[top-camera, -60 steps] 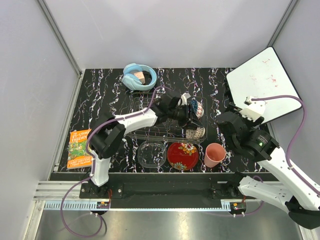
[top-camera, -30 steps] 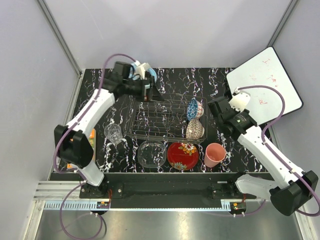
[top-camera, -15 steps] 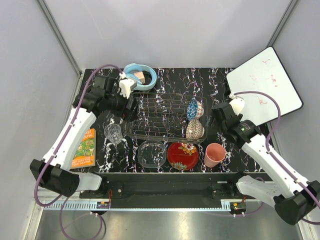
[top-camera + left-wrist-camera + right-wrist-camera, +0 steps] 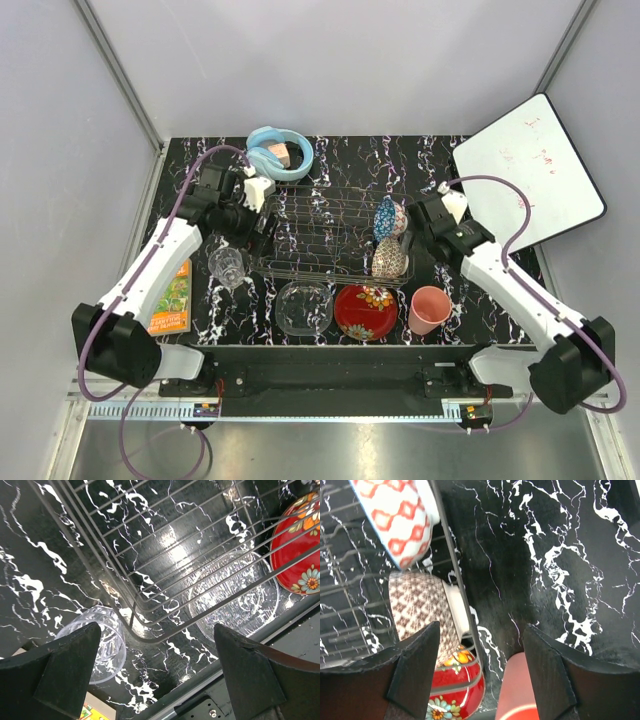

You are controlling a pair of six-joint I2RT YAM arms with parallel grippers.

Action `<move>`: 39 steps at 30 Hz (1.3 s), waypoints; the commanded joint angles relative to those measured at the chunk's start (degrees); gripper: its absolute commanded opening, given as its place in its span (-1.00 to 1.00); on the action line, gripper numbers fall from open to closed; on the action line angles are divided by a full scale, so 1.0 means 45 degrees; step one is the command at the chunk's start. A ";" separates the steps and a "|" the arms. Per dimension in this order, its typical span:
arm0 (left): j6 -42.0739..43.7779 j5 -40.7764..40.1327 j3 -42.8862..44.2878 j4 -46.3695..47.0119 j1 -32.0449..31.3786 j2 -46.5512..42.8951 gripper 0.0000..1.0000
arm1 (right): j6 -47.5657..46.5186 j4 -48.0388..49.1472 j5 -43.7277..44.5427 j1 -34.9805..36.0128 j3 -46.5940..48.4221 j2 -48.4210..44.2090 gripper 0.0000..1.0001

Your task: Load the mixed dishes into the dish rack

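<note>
We see the left gripper, jaws wide and empty, above the near corner of the dish rack, the clear tumbler upright just outside it. The right gripper, jaws apart, is perhaps lining up the pink cup.

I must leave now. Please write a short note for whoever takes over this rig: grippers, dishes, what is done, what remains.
Left gripper: open, empty, at the rack's left end.
Right gripper: open, empty, beside its right end.
Done: blue bowl and beige bowl stand in the rack.
To do: tumbler, glass bowl, plate, cup, all outside it.
</note>
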 commanded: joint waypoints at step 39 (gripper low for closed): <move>-0.0215 0.2114 -0.1032 0.1591 0.0036 0.0952 0.98 | -0.1922 0.2208 -0.3417 -0.3215 0.7293 0.9132 -0.04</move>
